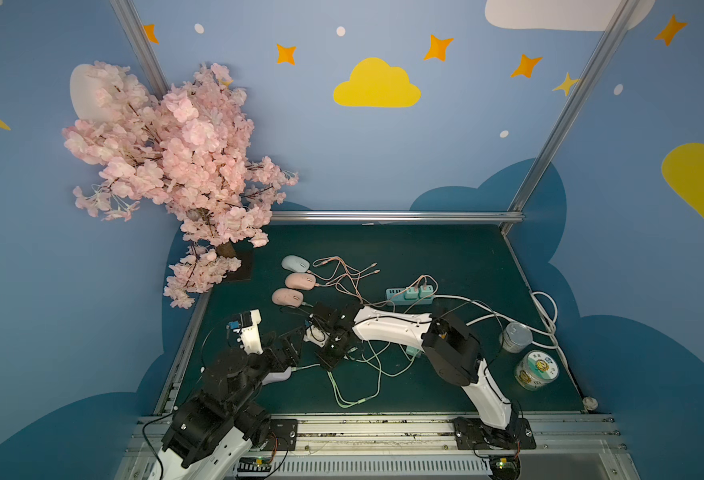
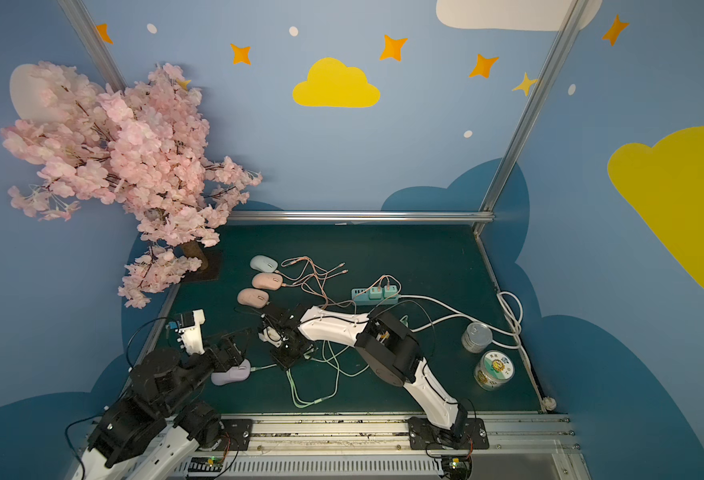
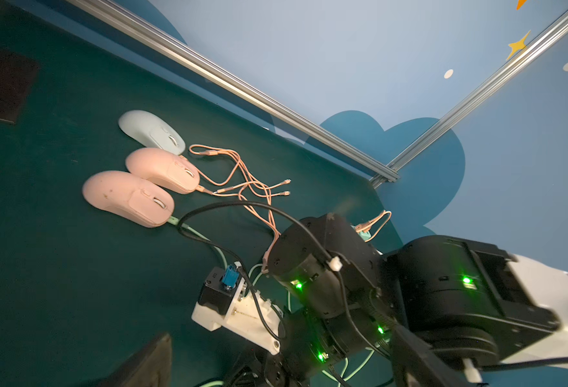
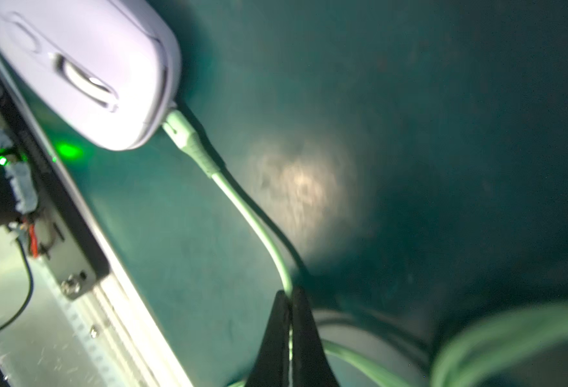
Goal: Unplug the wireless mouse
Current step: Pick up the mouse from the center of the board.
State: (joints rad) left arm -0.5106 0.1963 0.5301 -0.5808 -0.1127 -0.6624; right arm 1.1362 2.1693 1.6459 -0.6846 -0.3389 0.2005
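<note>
A lavender wireless mouse [image 2: 232, 375] [image 4: 74, 67] lies near the table's front left, partly under my left arm in both top views. A pale green cable [image 4: 252, 217] is plugged into its front end by a green plug [image 4: 182, 130]. A short way along from the plug, my right gripper [image 4: 289, 295] [image 1: 323, 364] is shut on this cable, with the cord pinched between the black fingertips. My left gripper [image 3: 282, 335] [image 2: 238, 338] hangs open above and behind the mouse. In the left wrist view its two fingers frame the right arm's wrist.
Two pink mice [image 1: 300, 281] [image 1: 287, 297] and a pale blue mouse [image 1: 295, 263] lie in a row at mid-left, with tangled pink cables running to a teal power strip [image 1: 408, 296]. Loose green cable loops [image 1: 354, 395] lie at the front. Two cans [image 1: 516, 337] [image 1: 536, 370] stand at the right, and a cherry-blossom tree [image 1: 176, 166] at the back left.
</note>
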